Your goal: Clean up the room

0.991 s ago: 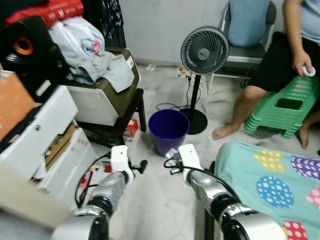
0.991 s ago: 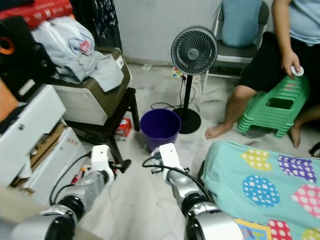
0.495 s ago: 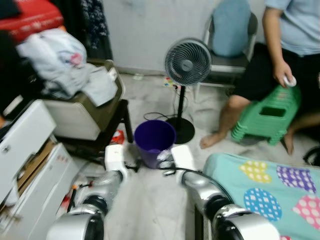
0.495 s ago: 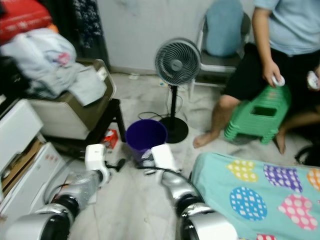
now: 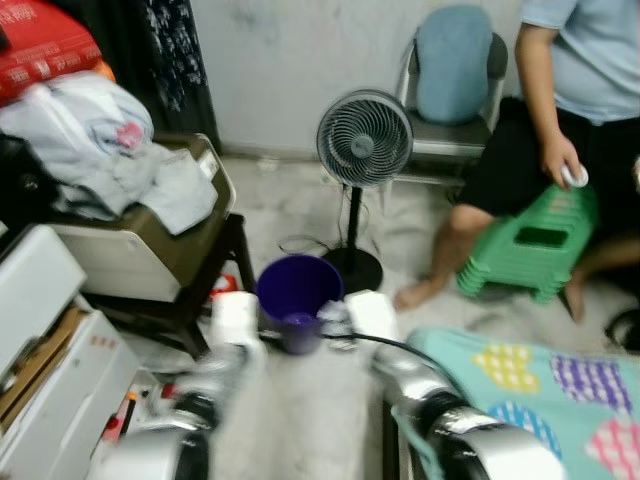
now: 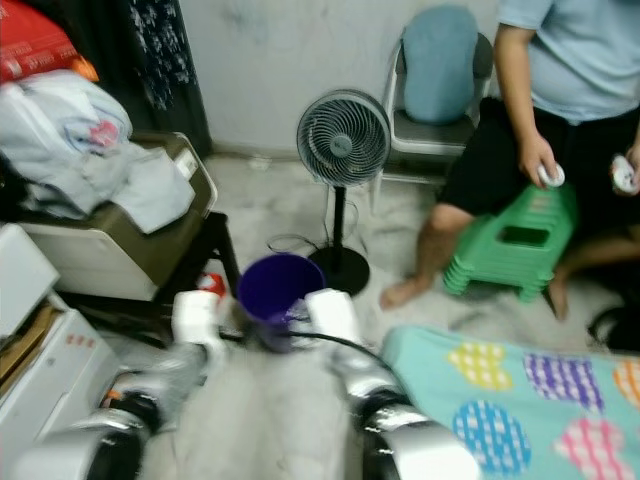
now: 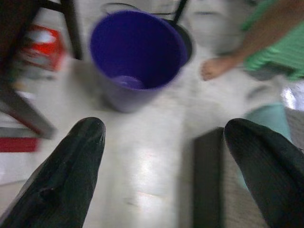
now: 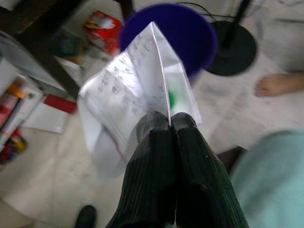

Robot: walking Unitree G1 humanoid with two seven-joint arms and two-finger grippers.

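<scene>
A heap of pale clothing (image 5: 95,150) lies on an olive-topped white box on a dark wooden stool at the room's left, beneath a red case (image 5: 45,45) whose white lettering is too blurred to read, with white drawers (image 5: 50,370) below at the near left edge. Just right of the wooden stool, the left gripper (image 7: 164,161) hangs over the pale, glossy stone floor (image 7: 147,171), its ribbed black fingers spread wide apart with nothing between them. Ahead of it stands a round purple plastic bin (image 5: 297,300), a little purple showing at its bottom, a small red carton (image 7: 40,45) beside it by the wooden stool's leg. The right gripper (image 8: 170,124) is pinched together on a folded white plastic bag (image 8: 135,95), printed with small text too fine to read, held up just before the bin's rim. Behind the bin stands a grey pedestal fan (image 5: 364,140). At right, a person (image 5: 570,90) sits by a stack of green plastic stools (image 5: 530,245), and a teal polka-dot blanket (image 5: 530,380) fills the near right corner.
</scene>
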